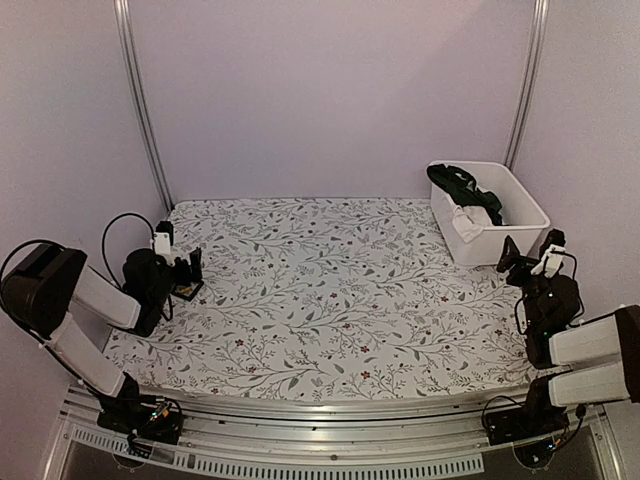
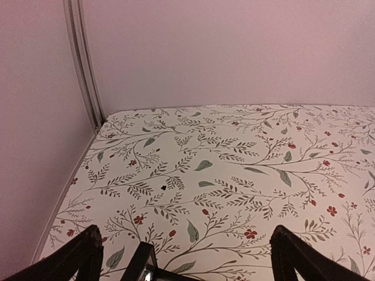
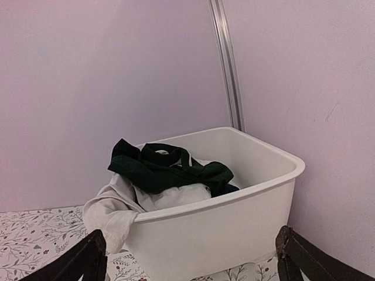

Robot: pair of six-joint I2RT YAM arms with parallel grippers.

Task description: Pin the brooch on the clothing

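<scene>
The clothing (image 1: 462,190) lies bunched in a white bin (image 1: 533,208) at the back right. In the right wrist view it (image 3: 167,170) shows dark green folds over white cloth, with a white part hanging over the bin's left rim. My right gripper (image 1: 530,252) is low in front of the bin (image 3: 234,231), a short way off, and stands open (image 3: 190,257) and empty. At the table's left side my left gripper (image 1: 186,270) is open (image 2: 186,249) over the cloth. A small dark-framed square thing (image 2: 140,263) lies just under it. I cannot make out the brooch.
A floral-printed cloth (image 1: 320,300) covers the table. Pale walls close it in at the back and sides, with metal posts (image 1: 140,100) in the two back corners. The bin stands against the right wall.
</scene>
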